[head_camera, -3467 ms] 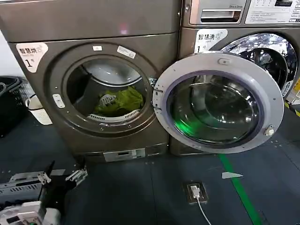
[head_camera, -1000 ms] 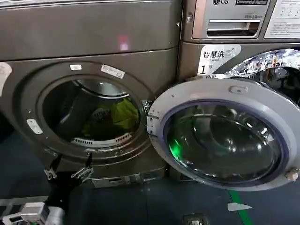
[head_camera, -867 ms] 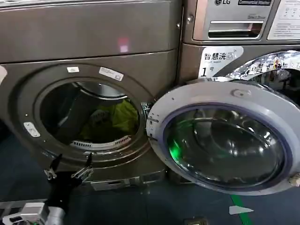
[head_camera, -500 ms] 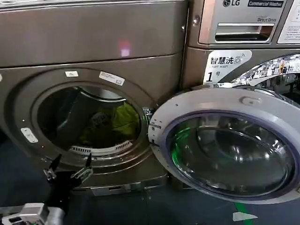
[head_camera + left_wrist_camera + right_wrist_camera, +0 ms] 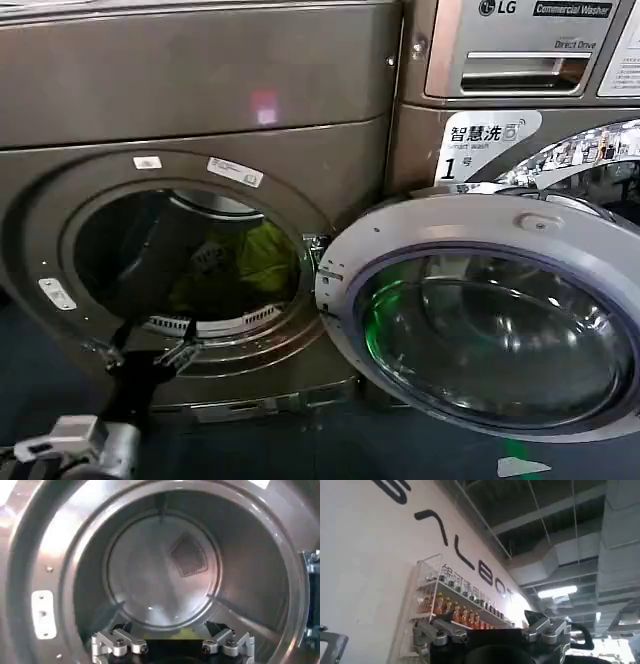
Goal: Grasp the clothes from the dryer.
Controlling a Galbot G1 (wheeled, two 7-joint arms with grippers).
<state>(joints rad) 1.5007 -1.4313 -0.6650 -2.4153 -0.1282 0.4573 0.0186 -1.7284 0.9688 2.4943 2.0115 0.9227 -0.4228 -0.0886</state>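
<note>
While your left gripper (image 5: 148, 352) hovers with its fingers spread apart at the lower rim of the porthole, the soft yellow-green garment (image 5: 262, 262) lies deeper inside the drum, above and to the right of the gripper in the head view and well apart from it. You have the large bronze-brown metal dryer (image 5: 200, 90) with its silver-rimmed glass door (image 5: 480, 315) swung wide open to the right. From the left wrist view, the gripper (image 5: 172, 645) points into the steel drum, and a sliver of the garment (image 5: 182, 634) peeks between its fingers. Your right gripper (image 5: 492, 632) is raised toward a wall and ceiling, fingers apart, holding nothing.
</note>
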